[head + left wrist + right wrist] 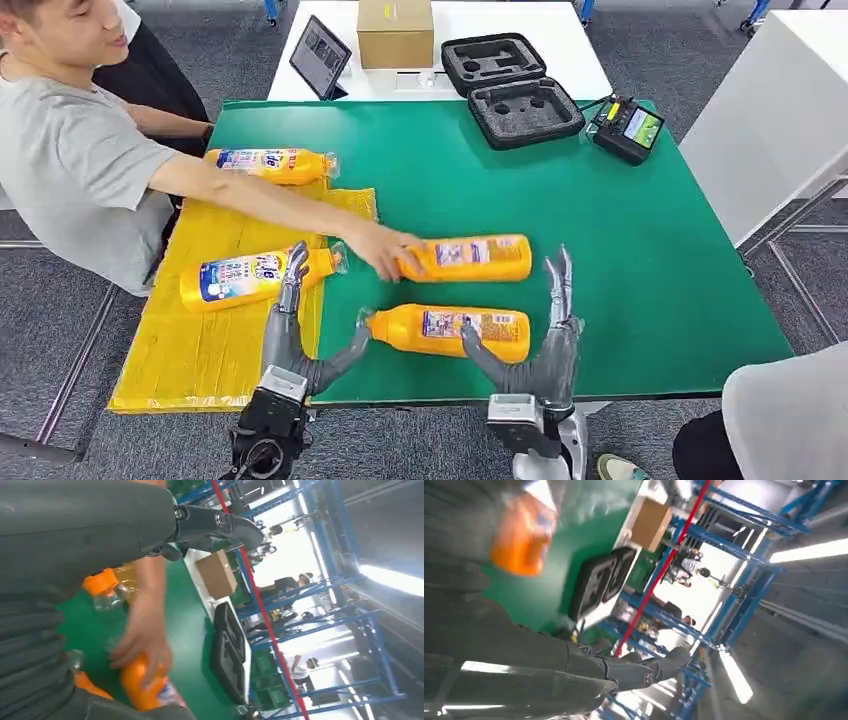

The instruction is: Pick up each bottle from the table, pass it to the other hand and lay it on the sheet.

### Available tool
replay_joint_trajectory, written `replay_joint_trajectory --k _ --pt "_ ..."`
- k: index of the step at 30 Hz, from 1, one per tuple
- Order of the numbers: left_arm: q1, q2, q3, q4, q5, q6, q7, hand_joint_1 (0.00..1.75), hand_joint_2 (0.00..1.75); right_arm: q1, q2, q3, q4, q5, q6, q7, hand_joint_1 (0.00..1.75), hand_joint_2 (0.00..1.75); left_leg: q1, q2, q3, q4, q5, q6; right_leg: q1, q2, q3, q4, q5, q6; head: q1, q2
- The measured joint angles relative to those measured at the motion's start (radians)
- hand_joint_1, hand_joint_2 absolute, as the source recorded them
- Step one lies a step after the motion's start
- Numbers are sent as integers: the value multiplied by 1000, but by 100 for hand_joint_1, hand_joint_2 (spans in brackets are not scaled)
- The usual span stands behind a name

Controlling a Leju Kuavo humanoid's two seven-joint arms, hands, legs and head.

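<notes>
- Closest to the robot, both hands are up at the table's near edge with nothing in them. The right hand (540, 350) has its fingers spread wide, thumb touching or just about touching the near bottle (450, 331) at its base end, long fingers pointing away past the base.
- The left hand (300, 340) is open too, thumb reaching toward that bottle's cap, fingers standing up over the edge of the yellow sheet (200, 350).
- So the near bottle lies sideways between the two hands, long axis running left-right across the green table (650, 250), cap toward the left hand, base toward the right. I'd say the right hand is nearer for the grab, then a pass leftward to the sheet side.
- Just past it, a person's hand (375, 250) rests on the cap end of a second bottle (470, 258), lying parallel.
- On the sheet, one bottle (245, 277) lies just beyond the left fingers, another (272, 163) at the far end.
- Way back: foam case (510, 90), cardboard box (395, 32).
</notes>
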Motion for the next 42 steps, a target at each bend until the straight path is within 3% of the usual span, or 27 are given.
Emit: replay_joint_trajectory --k 11,42 --pt "15 -8 -28 -70 -10 63 0 0 175 8 52 -183 3 295 -2 0 0 175 0 0 0 0 0 0 0 0 0 0 0 0 0 0" --pt "47 -37 -30 -111 5 66 0 0 175 -1 95 -280 88 415 -2 0 0 175 0 0 0 0 0 0 0 0 0 0 0 0 0 0"
